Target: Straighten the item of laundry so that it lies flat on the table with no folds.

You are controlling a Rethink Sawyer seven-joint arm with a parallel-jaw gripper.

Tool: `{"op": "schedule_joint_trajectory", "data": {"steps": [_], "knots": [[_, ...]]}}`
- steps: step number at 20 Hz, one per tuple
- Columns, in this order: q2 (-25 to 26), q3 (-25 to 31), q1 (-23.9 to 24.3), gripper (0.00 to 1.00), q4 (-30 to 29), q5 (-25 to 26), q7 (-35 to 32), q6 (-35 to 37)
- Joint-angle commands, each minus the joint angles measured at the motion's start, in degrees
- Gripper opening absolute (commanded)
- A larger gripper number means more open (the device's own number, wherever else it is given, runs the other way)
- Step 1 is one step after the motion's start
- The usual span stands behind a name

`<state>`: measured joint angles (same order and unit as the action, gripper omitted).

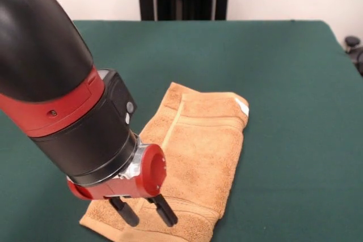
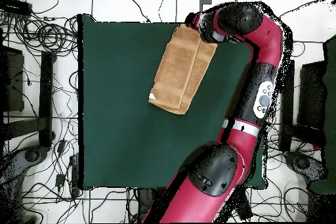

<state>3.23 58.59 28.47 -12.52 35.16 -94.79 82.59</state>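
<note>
Tool fingers apart over folded towel

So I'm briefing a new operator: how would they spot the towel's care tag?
Start at the green table and find the folded orange-tan towel. At the corner away from the gripper sits the tag, the only white patch on it.

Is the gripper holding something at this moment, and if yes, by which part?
Nothing is visibly held. The gripper is open, its two fingers pointing down at the near end of the folded towel, without pinching cloth.
</note>
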Motion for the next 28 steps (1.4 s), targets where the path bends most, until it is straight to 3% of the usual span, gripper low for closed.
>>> {"op": "schedule_joint_trajectory", "data": {"steps": [1, 7, 14, 20, 28], "knots": [[0.28, 7.62, 0.14, 1.00, -4.40, 2.50, 17.46, 6.60], [0.41, 8.25, -0.50, 1.00, -5.19, 1.57, 14.93, 7.24], [-0.12, 5.64, 0.19, 1.00, -8.43, -2.93, 12.62, 10.18], [-2.36, -2.16, 0.22, 1.00, -10.68, 0.11, 11.83, 1.90], [-4.36, -9.20, 1.04, 1.00, -20.26, -3.41, 4.90, -5.41]]}}
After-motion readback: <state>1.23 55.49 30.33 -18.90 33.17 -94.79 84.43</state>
